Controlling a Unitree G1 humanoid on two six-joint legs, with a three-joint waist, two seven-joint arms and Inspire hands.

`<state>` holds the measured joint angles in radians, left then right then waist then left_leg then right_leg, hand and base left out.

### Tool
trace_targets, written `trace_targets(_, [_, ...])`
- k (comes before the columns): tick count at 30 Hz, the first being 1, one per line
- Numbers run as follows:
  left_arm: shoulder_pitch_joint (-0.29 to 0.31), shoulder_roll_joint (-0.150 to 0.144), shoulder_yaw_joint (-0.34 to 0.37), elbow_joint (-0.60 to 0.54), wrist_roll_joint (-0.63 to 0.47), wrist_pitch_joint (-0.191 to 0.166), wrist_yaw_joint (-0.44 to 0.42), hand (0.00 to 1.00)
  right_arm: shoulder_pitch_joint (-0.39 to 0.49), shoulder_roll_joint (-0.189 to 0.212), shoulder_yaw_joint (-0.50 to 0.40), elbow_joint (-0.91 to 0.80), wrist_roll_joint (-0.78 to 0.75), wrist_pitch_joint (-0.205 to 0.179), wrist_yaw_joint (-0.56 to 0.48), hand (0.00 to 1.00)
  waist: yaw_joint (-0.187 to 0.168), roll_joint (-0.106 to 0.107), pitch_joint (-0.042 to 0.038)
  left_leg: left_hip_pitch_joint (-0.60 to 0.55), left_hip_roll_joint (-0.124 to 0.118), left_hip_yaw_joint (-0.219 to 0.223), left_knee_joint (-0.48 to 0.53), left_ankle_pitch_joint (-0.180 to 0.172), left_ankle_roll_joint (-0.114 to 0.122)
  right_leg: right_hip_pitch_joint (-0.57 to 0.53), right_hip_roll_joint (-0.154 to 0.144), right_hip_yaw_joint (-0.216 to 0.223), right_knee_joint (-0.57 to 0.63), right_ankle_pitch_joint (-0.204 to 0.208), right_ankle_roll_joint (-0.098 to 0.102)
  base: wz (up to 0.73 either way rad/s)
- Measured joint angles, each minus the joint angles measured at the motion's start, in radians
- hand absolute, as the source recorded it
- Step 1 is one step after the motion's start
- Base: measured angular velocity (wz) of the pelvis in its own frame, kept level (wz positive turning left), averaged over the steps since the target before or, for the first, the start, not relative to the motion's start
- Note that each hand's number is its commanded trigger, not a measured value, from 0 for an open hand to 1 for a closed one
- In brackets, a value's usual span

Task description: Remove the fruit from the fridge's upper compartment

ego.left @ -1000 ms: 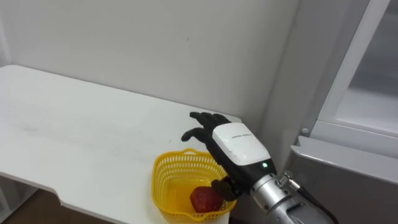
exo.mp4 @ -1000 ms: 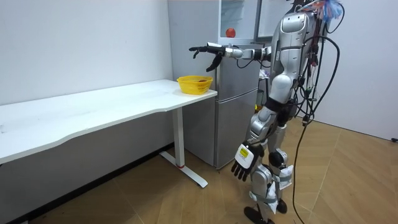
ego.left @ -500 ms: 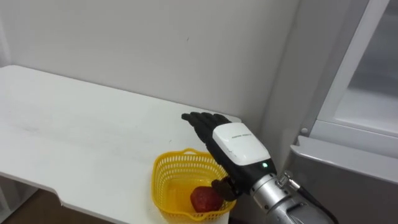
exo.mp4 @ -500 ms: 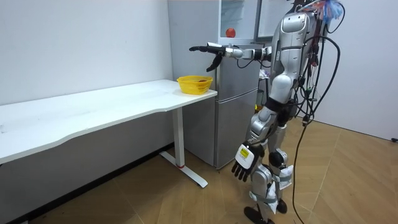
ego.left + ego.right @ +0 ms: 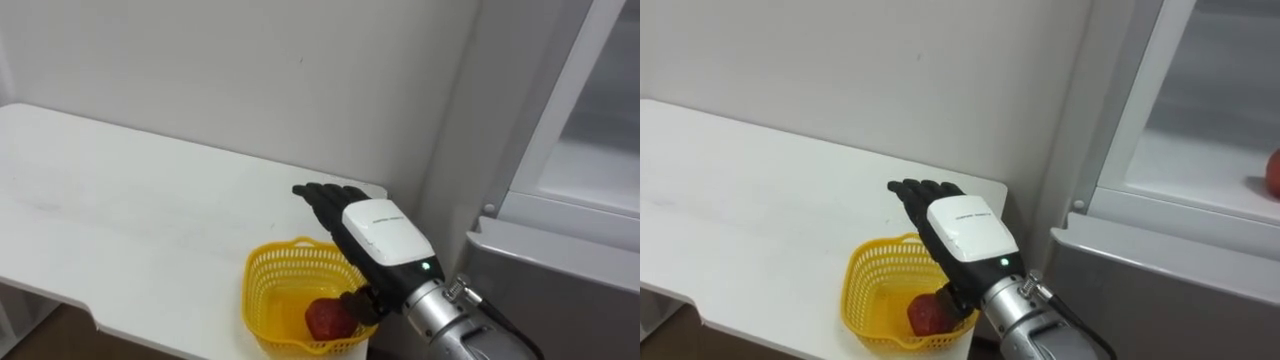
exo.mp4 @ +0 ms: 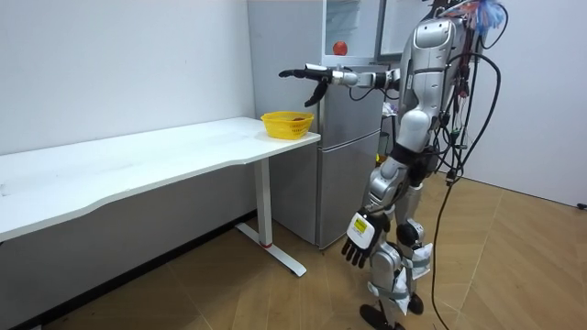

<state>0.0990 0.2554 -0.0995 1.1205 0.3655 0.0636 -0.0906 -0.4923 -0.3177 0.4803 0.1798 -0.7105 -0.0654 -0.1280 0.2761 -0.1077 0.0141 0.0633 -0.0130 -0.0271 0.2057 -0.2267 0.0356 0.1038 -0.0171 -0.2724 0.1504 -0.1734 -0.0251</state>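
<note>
White table: yellow basket holds red fruit; right robot hand spread above; fridge beside.

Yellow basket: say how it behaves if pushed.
The yellow basket looks like light openwork plastic, so it probably slides easily. It sits by the table corner, so a push could tip it off. The red fruit inside may roll.

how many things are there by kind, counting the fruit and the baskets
red fruit: 2, one in the yellow basket, the other in the fridge
yellow basket: 1
total: 3
</note>
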Motion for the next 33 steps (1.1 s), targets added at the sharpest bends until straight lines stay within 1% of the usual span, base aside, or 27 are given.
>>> trace_targets(2, [0.000, -0.001, 0.000, 0.000, 0.000, -0.001, 0.001, 0.00, 0.000, 0.000, 0.000, -0.010, 0.024, -0.002, 0.000, 0.00, -0.003, 0.007, 0.0008, 0.000, 0.000, 0.003, 0.000, 0.000, 0.000, -0.001, 0.001, 0.021, 0.000, 0.000, 0.000, -0.05])
trace_targets(4, [0.000, -0.001, 0.001, 0.000, 0.000, -0.002, 0.001, 0.00, 0.000, 0.000, -0.001, -0.034, 0.063, -0.003, -0.001, 0.00, -0.003, 0.016, 0.0005, 0.001, 0.001, 0.011, 0.000, 0.000, 0.000, -0.002, 0.001, 0.024, 0.000, 0.000, 0.000, -0.07])
trace_targets(6, [0.001, -0.003, 0.000, 0.002, 0.001, -0.004, 0.001, 0.00, 0.000, 0.001, -0.001, -0.093, 0.087, -0.013, -0.012, 0.00, -0.016, 0.027, -0.0019, 0.000, 0.001, 0.015, -0.001, 0.000, 0.000, -0.003, 0.001, 0.023, 0.000, 0.000, 0.000, -0.02])
trace_targets(7, [0.001, -0.003, 0.000, 0.003, 0.001, -0.004, 0.000, 0.00, 0.000, 0.002, -0.001, -0.108, 0.092, -0.016, -0.018, 0.00, -0.019, 0.031, -0.0013, 0.000, 0.001, 0.015, -0.001, 0.000, 0.000, -0.003, 0.001, 0.023, 0.000, 0.000, 0.000, 0.00])
trace_targets(8, [0.002, -0.003, -0.001, 0.006, 0.001, -0.004, 0.000, 0.00, 0.000, 0.003, -0.001, -0.134, 0.097, -0.027, -0.032, 0.00, -0.025, 0.036, -0.0033, 0.001, 0.001, 0.016, -0.001, 0.000, 0.000, -0.003, 0.001, 0.023, 0.000, 0.000, 0.000, -0.04])
trace_targets(9, [0.002, -0.004, -0.003, 0.009, 0.000, -0.004, 0.001, 0.00, 0.001, 0.005, -0.001, -0.159, 0.099, -0.032, -0.043, 0.00, -0.029, 0.043, -0.0036, 0.003, 0.002, 0.021, -0.001, 0.000, 0.000, -0.002, 0.001, 0.027, 0.000, 0.000, 0.000, -0.06])
trace_targets(10, [0.003, -0.005, -0.004, 0.011, 0.000, -0.004, 0.001, 0.00, 0.001, 0.007, -0.001, -0.172, 0.107, -0.034, -0.046, 0.00, -0.030, 0.046, -0.0049, 0.004, 0.002, 0.023, -0.001, 0.000, 0.000, -0.001, 0.001, 0.030, 0.000, 0.000, 0.000, -0.10])
trace_targets(12, [0.003, -0.015, -0.003, 0.031, 0.000, -0.006, 0.006, 0.00, 0.002, 0.014, -0.002, -0.211, 0.140, -0.046, -0.063, 0.00, -0.034, 0.058, -0.0059, 0.016, 0.002, 0.035, -0.004, 0.000, 0.000, 0.004, 0.002, 0.044, 0.001, 0.000, 0.000, -0.16])
trace_targets(13, [0.003, -0.017, -0.003, 0.038, 0.000, -0.007, 0.011, 0.00, 0.002, 0.015, -0.002, -0.220, 0.147, -0.047, -0.066, 0.00, -0.036, 0.059, -0.0062, 0.019, 0.003, 0.038, -0.005, 0.000, 0.000, 0.005, 0.002, 0.047, 0.001, 0.000, 0.000, -0.12])
trace_targets(14, [0.005, -0.020, -0.002, 0.047, 0.000, -0.007, 0.023, 0.00, 0.003, 0.017, -0.005, -0.244, 0.160, -0.048, -0.066, 0.00, -0.049, 0.061, -0.0056, 0.019, 0.003, 0.039, -0.005, 0.000, 0.000, 0.005, 0.002, 0.048, 0.001, 0.000, 0.000, -0.05])
trace_targets(16, [0.005, -0.024, -0.002, 0.056, -0.001, -0.008, 0.024, 0.00, 0.032, 0.023, -0.041, -0.302, 0.162, -0.060, -0.071, 0.00, -0.057, 0.060, -0.0060, 0.020, 0.003, 0.040, -0.005, 0.000, 0.000, 0.006, 0.002, 0.049, 0.002, 0.000, 0.000, 0.00])
trace_targets(17, [0.009, -0.027, -0.004, 0.055, -0.003, -0.009, 0.024, 0.00, 0.062, 0.024, -0.067, -0.338, 0.175, -0.073, -0.088, 0.00, -0.065, 0.064, -0.0038, 0.021, 0.003, 0.039, -0.005, 0.000, 0.000, 0.009, 0.002, 0.046, 0.001, 0.000, 0.000, 0.05])
trace_targets(19, [0.023, -0.032, -0.004, 0.056, -0.007, -0.008, 0.024, 0.00, 0.111, 0.049, -0.099, -0.390, 0.222, -0.079, -0.116, 0.00, -0.089, 0.065, -0.0037, 0.028, 0.004, 0.041, -0.007, 0.000, 0.000, 0.017, 0.003, 0.047, 0.002, 0.000, 0.000, 0.00])
trace_targets(23, [0.028, -0.044, -0.004, 0.056, -0.021, -0.010, 0.045, 0.00, 0.159, 0.063, -0.117, -0.434, 0.298, -0.090, -0.146, 0.00, -0.115, 0.071, -0.0063, 0.037, 0.007, 0.056, -0.017, 0.000, 0.000, 0.019, 0.004, 0.050, 0.004, 0.001, 0.001, -0.10])
trace_targets(25, [0.027, -0.046, -0.004, 0.056, -0.022, -0.023, 0.056, 0.00, 0.174, 0.070, -0.122, -0.439, 0.315, -0.097, -0.157, 0.00, -0.132, 0.074, -0.0076, 0.038, 0.008, 0.059, -0.019, 0.000, 0.000, 0.019, 0.005, 0.051, 0.005, 0.001, 0.001, -0.06])
trace_targets(27, [0.026, -0.046, -0.004, 0.056, -0.022, -0.030, 0.066, 0.00, 0.204, 0.085, -0.139, -0.468, 0.322, -0.102, -0.168, 0.00, -0.137, 0.080, -0.0091, 0.041, 0.010, 0.067, -0.020, 0.000, 0.000, 0.016, 0.005, 0.050, 0.009, 0.001, 0.001, -0.08])
trace_targets(29, [0.029, -0.049, -0.004, 0.056, -0.022, -0.030, 0.066, 0.00, 0.221, 0.087, -0.156, -0.481, 0.321, -0.116, -0.185, 0.00, -0.141, 0.089, -0.0093, 0.051, 0.011, 0.077, -0.022, 0.000, 0.000, 0.016, 0.005, 0.051, 0.016, 0.001, 0.001, -0.14])
trace_targets(30, [0.031, -0.050, -0.003, 0.057, -0.021, -0.030, 0.066, 0.00, 0.231, 0.088, -0.170, -0.493, 0.321, -0.123, -0.197, 0.00, -0.144, 0.094, -0.0112, 0.053, 0.011, 0.079, -0.024, 0.000, 0.000, 0.016, 0.005, 0.050, 0.018, 0.001, 0.001, -0.09])
trace_targets(32, [0.031, -0.050, -0.002, 0.063, -0.021, -0.034, 0.066, 0.00, 0.245, 0.090, -0.198, -0.516, 0.321, -0.132, -0.215, 0.00, -0.149, 0.098, -0.0116, 0.053, 0.011, 0.079, -0.023, 0.000, 0.000, 0.015, 0.005, 0.051, 0.018, 0.001, 0.001, -0.02])
trace_targets(33, [0.033, -0.050, -0.003, 0.073, -0.021, -0.040, 0.067, 0.00, 0.245, 0.092, -0.211, -0.525, 0.321, -0.140, -0.230, 0.00, -0.159, 0.100, -0.0117, 0.053, 0.011, 0.079, -0.023, 0.000, 0.000, 0.016, 0.005, 0.052, 0.018, 0.001, 0.001, 0.00])
